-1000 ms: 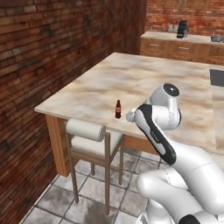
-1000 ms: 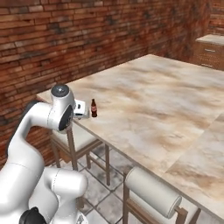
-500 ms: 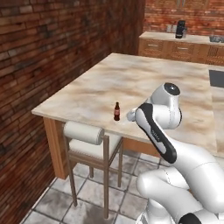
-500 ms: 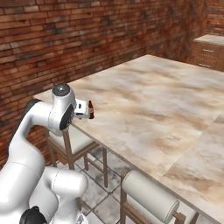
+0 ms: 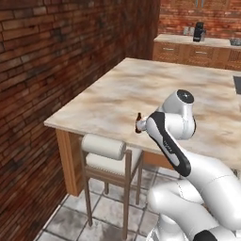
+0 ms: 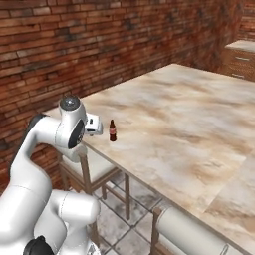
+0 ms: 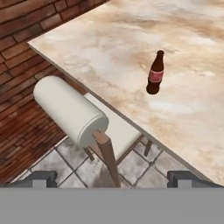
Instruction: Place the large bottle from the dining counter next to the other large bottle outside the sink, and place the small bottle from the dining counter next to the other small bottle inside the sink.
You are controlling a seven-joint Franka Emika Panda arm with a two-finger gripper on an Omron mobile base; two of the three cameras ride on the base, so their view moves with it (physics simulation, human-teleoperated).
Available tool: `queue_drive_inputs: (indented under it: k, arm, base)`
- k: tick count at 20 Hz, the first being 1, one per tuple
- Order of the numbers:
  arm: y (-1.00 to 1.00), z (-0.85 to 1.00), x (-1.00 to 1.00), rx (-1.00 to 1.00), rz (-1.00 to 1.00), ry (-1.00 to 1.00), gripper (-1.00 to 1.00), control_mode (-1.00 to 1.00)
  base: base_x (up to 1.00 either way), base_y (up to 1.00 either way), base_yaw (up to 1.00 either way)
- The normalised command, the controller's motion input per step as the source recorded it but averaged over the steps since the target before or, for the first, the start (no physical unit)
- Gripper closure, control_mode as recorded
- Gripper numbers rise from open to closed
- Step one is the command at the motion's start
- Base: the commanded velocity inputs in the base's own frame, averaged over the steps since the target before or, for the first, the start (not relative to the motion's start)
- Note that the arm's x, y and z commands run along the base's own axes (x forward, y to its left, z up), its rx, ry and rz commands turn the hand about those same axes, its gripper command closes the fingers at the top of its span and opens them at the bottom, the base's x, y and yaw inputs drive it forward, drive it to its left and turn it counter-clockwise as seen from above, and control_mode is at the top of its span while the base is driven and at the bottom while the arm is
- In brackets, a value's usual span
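A small brown bottle [image 7: 155, 73] is seen standing upright on the marble surface [image 7: 183, 39], near its edge. The pincer [image 7: 113, 177] is held wide open and empty, above a cushioned stool [image 7: 72, 109], apart from the bottle.

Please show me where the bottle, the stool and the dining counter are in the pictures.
bottle [image 7: 155, 75]: hand view, on its red label.
stool [image 7: 68, 109]: hand view, on its cushioned backrest roll.
dining counter [image 6: 184, 114]: right base view, on bare marble top.
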Motion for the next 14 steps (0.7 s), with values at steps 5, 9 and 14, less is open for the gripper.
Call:
queue_drive_inputs:
  k: [5, 9, 14]
  arm:
    - [0.0, 0.0, 0.0, 0.0, 0.0, 0.0, -1.0, 1.0]
    - [0.0, 0.0, 0.0, 0.0, 0.0, 0.0, -1.0, 1.0]
    - [0.0, 0.0, 0.0, 0.0, 0.0, 0.0, -1.0, 1.0]
  base:
    - [0.29, 0.39, 0.0]
    - [0.25, 0.03, 0.0]
    - [0.13, 0.0, 0.0]
